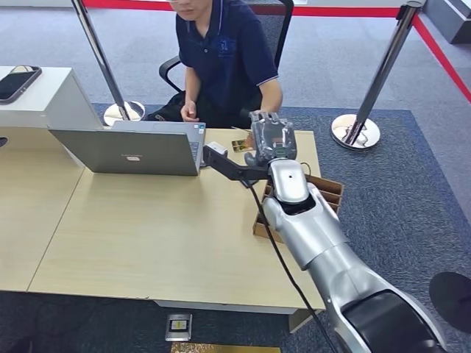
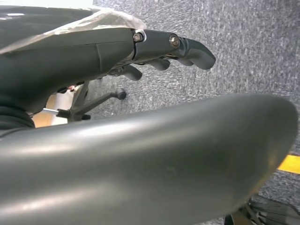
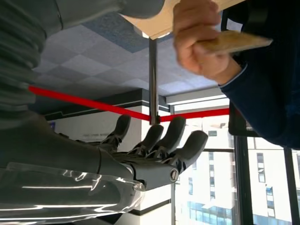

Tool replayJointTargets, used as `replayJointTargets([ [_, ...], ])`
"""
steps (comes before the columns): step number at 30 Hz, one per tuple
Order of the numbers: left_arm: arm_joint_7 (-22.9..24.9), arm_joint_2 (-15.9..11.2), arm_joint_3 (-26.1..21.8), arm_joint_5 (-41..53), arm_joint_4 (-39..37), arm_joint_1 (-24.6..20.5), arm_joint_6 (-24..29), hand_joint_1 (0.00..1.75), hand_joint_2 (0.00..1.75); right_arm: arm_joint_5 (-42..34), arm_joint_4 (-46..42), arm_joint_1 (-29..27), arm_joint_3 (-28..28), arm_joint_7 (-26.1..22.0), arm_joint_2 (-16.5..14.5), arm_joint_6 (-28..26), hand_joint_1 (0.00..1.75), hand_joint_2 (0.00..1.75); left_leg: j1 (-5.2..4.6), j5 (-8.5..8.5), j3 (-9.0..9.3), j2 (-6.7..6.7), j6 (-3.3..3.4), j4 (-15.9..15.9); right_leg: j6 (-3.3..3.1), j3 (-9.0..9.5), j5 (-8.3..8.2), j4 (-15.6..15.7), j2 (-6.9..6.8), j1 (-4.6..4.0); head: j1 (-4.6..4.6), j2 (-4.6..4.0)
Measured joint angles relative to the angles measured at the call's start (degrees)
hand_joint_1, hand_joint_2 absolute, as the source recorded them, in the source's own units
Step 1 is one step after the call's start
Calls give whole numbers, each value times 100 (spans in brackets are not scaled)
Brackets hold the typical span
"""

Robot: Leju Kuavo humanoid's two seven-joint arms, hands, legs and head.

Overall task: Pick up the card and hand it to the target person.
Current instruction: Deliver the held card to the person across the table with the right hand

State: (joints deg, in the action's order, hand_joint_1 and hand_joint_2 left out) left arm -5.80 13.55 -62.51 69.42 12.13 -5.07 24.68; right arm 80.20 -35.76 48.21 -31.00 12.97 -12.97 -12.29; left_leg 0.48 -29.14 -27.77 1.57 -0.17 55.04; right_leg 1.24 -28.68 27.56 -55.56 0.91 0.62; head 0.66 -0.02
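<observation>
My right hand [image 1: 271,136] is stretched over the table's far edge toward the seated person [image 1: 227,51], its fingers [image 3: 166,145] straight and apart with nothing in them. Just left of it is the gold-brown card [image 1: 241,145]. The right wrist view has that card [image 3: 231,42] pinched in the person's hand [image 3: 198,40], apart from my fingers. My left hand [image 2: 169,47] hangs over grey carpet and holds nothing.
An open grey laptop [image 1: 130,149] stands on the wooden table [image 1: 139,235] before the person. A brown cardboard box [image 1: 327,193] lies under my right forearm at the table's right edge. Stanchion bases [image 1: 355,131] stand on the carpet behind. A phone [image 1: 17,81] rests on a white stand.
</observation>
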Motion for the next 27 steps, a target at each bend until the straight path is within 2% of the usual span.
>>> replayJointTargets([
  [6,-30,0,-1,-40,0,0,0,0,0,103,-159,-65,21,-46,84,-272,0,0,0,0,-1,0,0,2,0,-3,0,1,0,0,-1,0],
  [10,-11,0,-4,-65,0,1,-9,0,0,210,-725,-375,114,-32,289,-433,0,0,0,-1,-3,1,1,3,0,-4,0,4,0,0,-1,0],
  [18,143,31,-39,-158,0,13,-20,0,0,543,-2831,-1824,782,97,1017,-721,0,0,-1,-5,-14,3,6,4,6,-11,-3,15,0,0,0,1],
  [21,87,52,-51,-237,0,17,-36,0,0,641,-3627,-2520,1201,281,1201,-1145,0,0,3,-6,-14,14,9,6,12,-7,1,25,-1,0,-2,0],
  [22,29,63,-67,-284,0,27,-44,0,0,514,-3975,-2881,1428,274,1251,-1430,0,0,6,-8,-15,20,11,7,16,-3,3,28,-2,-1,-1,0],
  [24,-98,90,-125,-377,0,50,-52,0,0,-216,-4712,-3729,2061,25,1296,-2079,0,0,8,-14,-20,31,16,6,20,-1,6,31,-5,-4,-1,0],
  [26,-164,116,-176,-419,0,65,-54,0,0,-1385,-5309,-4523,2934,-512,1250,-2483,0,0,5,-21,-28,31,20,4,21,-6,7,32,-6,-5,1,0],
  [27,-175,126,-186,-416,0,68,-63,0,0,-1978,-5477,-4827,3453,-887,1187,-2478,0,0,4,-24,-29,28,21,4,21,-10,7,34,-6,-5,0,0],
])
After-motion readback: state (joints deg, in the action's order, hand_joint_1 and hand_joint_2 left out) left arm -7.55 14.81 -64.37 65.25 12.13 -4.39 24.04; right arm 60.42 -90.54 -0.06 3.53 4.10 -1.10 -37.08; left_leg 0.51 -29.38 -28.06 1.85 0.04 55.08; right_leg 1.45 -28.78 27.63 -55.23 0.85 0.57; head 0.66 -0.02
